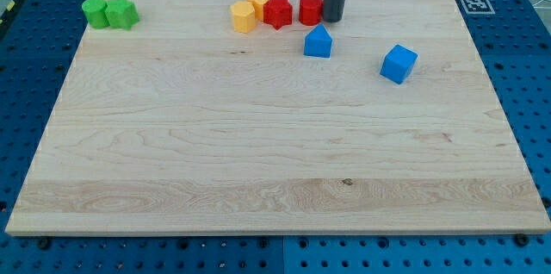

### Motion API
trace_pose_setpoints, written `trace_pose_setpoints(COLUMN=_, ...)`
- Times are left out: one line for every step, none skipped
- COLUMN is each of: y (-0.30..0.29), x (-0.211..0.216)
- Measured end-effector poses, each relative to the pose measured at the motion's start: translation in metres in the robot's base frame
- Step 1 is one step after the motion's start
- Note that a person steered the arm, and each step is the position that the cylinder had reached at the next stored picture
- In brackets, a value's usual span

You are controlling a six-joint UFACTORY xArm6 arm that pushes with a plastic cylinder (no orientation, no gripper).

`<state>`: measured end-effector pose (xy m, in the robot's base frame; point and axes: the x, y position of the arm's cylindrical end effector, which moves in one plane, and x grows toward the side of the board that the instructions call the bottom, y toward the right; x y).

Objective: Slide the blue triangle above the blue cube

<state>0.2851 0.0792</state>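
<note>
Not done yet, by my read. The small blue triangular block point(318, 41) sits left of the blue cube point(399, 63) and only slightly nearer the view's top; it's well apart from the cube, not above it. You still need to carry it to the view's right and a bit up until it sits over the cube.

My tip point(333, 19) is above the blue triangular block, just to its right, close but apparently not touching. There's no gripper on this rig, just the dark rod, so nothing is clamped or held.

The rod is close beside the right edge of the red round block point(309, 9), so you can't tell if the tip touches it. The rod's upper part is cut off at the view's top. The yellow block pair point(249, 11) overlaps; the back one looks heart-shaped, not certain.
</note>
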Motion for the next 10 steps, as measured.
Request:
trace_pose_setpoints(y=-0.014, x=0.000)
trace_pose_setpoints(y=-0.028, x=0.000)
trace_pose_setpoints(y=-0.040, x=0.000)
trace_pose_setpoints(y=-0.042, x=0.001)
trace_pose_setpoints(y=-0.042, x=0.036)
trace_pose_setpoints(y=-0.042, x=0.042)
trace_pose_setpoints(y=-0.042, x=0.051)
trace_pose_setpoints(y=-0.033, x=0.088)
trace_pose_setpoints(y=-0.017, x=0.103)
trace_pose_setpoints(y=-0.014, x=0.103)
